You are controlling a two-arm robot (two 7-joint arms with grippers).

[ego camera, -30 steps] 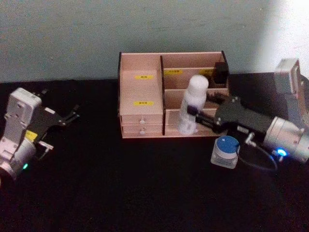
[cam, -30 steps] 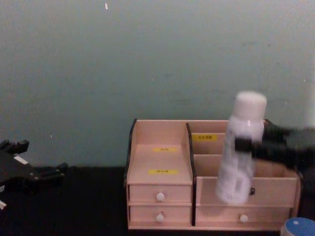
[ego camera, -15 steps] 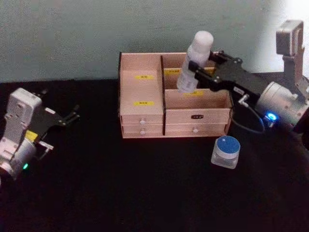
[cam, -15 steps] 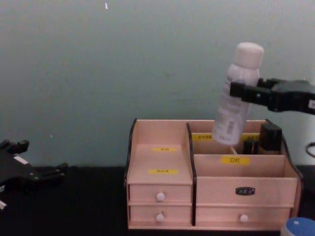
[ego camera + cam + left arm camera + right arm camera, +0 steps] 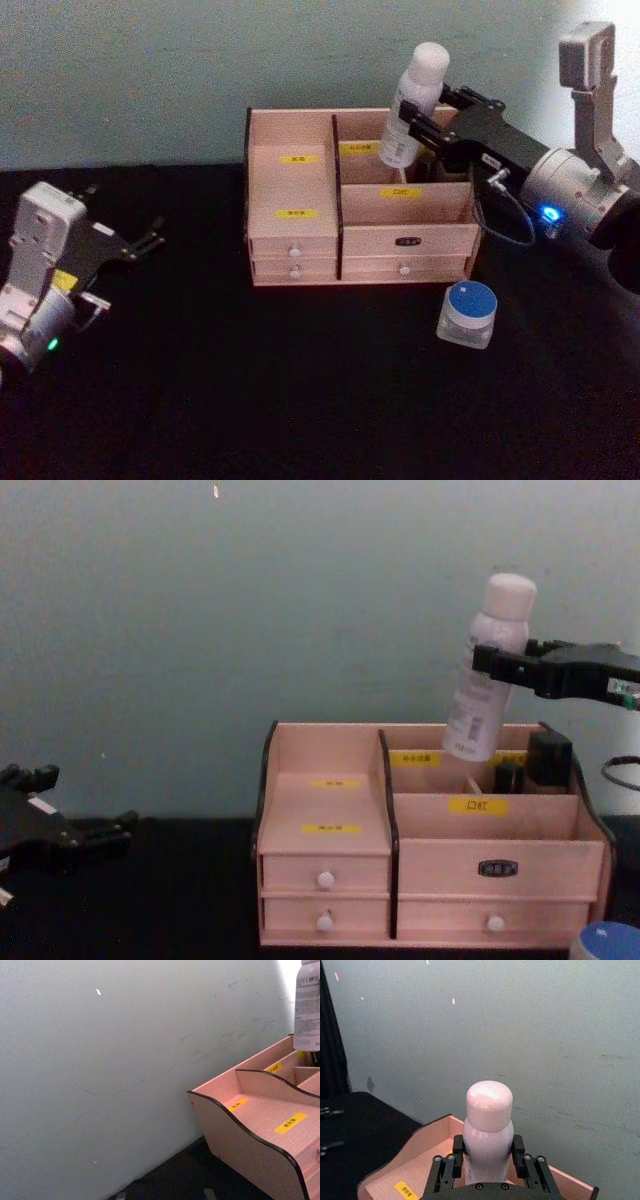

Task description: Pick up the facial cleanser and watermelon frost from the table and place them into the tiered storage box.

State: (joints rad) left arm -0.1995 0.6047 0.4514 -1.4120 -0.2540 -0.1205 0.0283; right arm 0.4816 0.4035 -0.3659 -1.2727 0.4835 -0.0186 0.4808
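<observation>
Right gripper (image 5: pixel 413 126) is clamped on the cleanser (image 5: pixel 421 78) around its middle, one finger on each side of the white body, as the right wrist view shows plainly. It hangs above the back right part of the box (image 5: pixel 445 240), reaching in from the robot's right.

What matters for the next move is the line from the bottle's base to the slot under it. The cleanser's long axis is near upright but tilted: the cap leans toward the robot's right and the base points down and left. In the chest view the base (image 5: pixel 468 742) overlaps the box's back wall at rim height, above the rearmost right compartment. Whether it has dipped below the rim I cannot tell. Two dark items (image 5: pixel 548 762) stand at the right end of that compartment, apart from the bottle. My judgement is that lowering calls for a nearly straight descent, with the tilt eased so the base clears the divider in front.

A blue-lidded jar (image 5: pixel 468 312), probably the watermelon frost, sits on the table just in front of the box's right corner, nearer the right arm. Left gripper (image 5: pixel 140 240) rests parked at the table's left, jaws apart, well away from the box.
</observation>
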